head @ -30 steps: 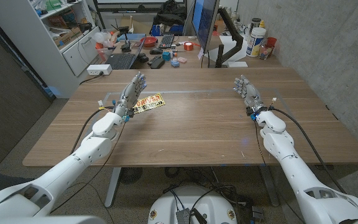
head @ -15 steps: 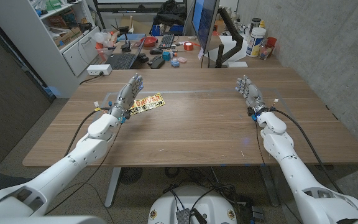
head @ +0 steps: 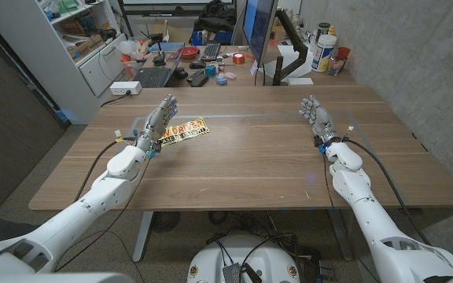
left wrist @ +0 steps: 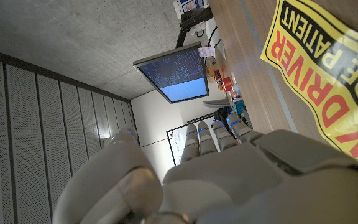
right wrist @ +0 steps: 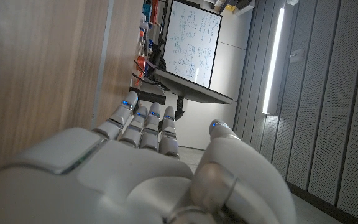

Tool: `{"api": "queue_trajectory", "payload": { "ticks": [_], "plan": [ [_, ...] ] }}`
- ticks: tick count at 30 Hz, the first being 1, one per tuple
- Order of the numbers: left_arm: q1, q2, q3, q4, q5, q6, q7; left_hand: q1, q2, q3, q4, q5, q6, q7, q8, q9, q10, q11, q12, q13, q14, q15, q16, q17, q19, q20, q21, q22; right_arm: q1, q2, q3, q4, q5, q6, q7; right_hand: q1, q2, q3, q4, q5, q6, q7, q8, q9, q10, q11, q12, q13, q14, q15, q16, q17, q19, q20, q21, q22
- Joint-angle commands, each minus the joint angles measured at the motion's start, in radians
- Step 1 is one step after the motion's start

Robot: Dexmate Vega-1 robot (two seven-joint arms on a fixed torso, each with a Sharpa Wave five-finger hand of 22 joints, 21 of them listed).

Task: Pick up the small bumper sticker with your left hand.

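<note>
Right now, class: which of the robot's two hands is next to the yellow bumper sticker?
The left hand: it is beside the bumper sticker, holding nothing. The right hand is far across the table.

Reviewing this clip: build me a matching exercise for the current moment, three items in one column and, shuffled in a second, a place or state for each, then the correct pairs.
Column 1:
1. left hand
2. right hand
3. bumper sticker

Column 2:
A. lies flat on the table's left half, yellow with red and black lettering
B. open, over the table's right side, far from the sticker
C. open, right beside the sticker, not gripping it

Pairs: 1-C, 2-B, 3-A
</note>
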Motion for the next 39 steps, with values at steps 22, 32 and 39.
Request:
{"api": "queue_trajectory", "payload": {
  "ticks": [22,32,39],
  "plan": [
    [0.061,0.043,-0.025,-0.031,0.074,-0.077,0.073,0.007,0.008,0.001,-0.01,0.009,0.021,-0.002,0.01,0.005,0.013,-0.002,0.007,-0.005,0.018,0.0,0.002,0.001,0.007,-0.033,-0.012,0.005,-0.013,0.016,0.011,0.001,0.006,0.028,-0.01,0.002,0.016,0.004,-0.011,0.004,0.012,-0.007,0.003,-0.01,0.018,0.0,-0.005,-0.004,0.022,-0.002,-0.002,-0.002,0.019,-0.012,-0.007,0.004],
    [0.068,0.045,-0.033,-0.016,0.123,-0.116,0.114,0.012,0.012,0.001,-0.012,0.011,0.029,-0.005,0.011,0.005,0.027,-0.008,0.011,-0.006,0.027,-0.002,0.003,0.0,0.013,-0.034,-0.016,0.005,-0.015,0.018,0.008,-0.002,0.003,0.033,-0.016,0.001,0.016,0.003,-0.012,0.003,0.014,-0.007,0.003,-0.013,0.023,0.0,-0.006,-0.005,0.025,-0.003,-0.003,-0.003,0.023,-0.011,-0.01,0.004],
    [0.049,0.008,-0.033,0.046,0.173,-0.186,0.147,0.023,0.019,0.003,-0.018,0.016,0.057,-0.009,0.018,0.005,0.051,-0.018,0.017,-0.008,0.05,-0.008,0.008,0.0,0.029,-0.037,-0.02,0.005,-0.014,0.018,0.006,0.0,0.002,0.038,-0.02,0.0,0.016,0.003,-0.013,0.003,0.015,-0.006,0.003,-0.015,0.028,0.001,-0.006,-0.005,0.026,-0.003,-0.004,-0.003,0.025,-0.011,-0.012,0.004]
  ]
}}
